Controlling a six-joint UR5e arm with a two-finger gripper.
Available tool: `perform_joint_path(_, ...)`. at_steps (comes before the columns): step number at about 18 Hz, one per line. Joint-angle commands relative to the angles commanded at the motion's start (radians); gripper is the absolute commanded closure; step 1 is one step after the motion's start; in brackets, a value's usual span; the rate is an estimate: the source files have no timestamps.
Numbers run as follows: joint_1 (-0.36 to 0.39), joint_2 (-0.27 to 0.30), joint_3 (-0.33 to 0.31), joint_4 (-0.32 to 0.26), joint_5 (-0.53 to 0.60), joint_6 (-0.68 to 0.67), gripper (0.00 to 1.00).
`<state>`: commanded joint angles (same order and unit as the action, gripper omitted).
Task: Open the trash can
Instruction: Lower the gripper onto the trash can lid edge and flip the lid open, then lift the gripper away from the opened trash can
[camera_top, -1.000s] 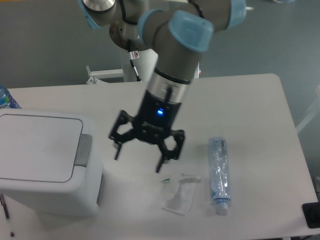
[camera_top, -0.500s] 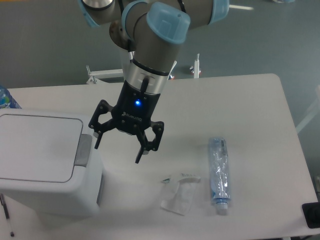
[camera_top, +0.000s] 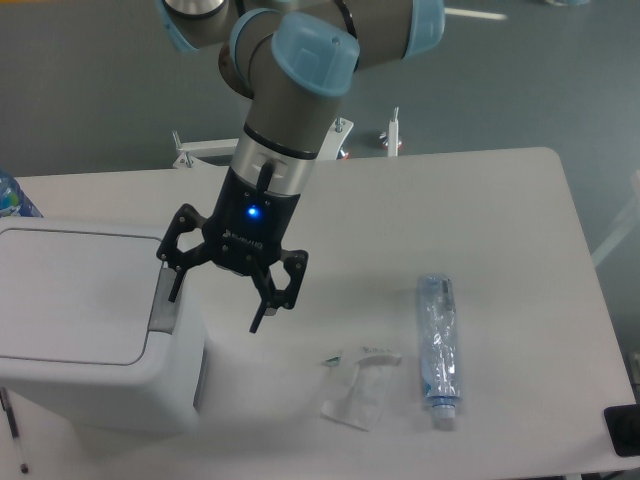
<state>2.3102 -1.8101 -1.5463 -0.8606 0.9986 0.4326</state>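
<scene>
The gripper (camera_top: 216, 309) hangs with jaws spread, one fingertip apparently over the trash can's (camera_top: 95, 330) grey push tab (camera_top: 165, 300), the lid close beneath. To its right lies bare table (camera_top: 500, 220), then a crumpled wrapper (camera_top: 362, 388) and a crushed bottle (camera_top: 437, 348).

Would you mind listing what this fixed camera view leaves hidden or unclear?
- Large white plastic trash can: left side cut off by the frame edge.
- Its grey rectangular push tab: partly covered by the open hand; contact cannot be judged.
- Blue-labelled object at the left edge: mostly out of frame.
- Black object at the lower right: cut off, unidentifiable.
</scene>
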Motion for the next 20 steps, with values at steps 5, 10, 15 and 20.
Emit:
perform_joint_path(5, -0.002, 0.002, -0.008, 0.002, 0.003, -0.002, 0.0)
perform_joint_path(10, -0.002, 0.006, -0.011, 0.003, 0.037, -0.002, 0.0)
perform_joint_path(15, -0.002, 0.006, -0.014, 0.002, 0.04, -0.002, 0.0)
perform_joint_path(20, -0.002, 0.006, -0.012, 0.0, 0.052, -0.005, 0.0)
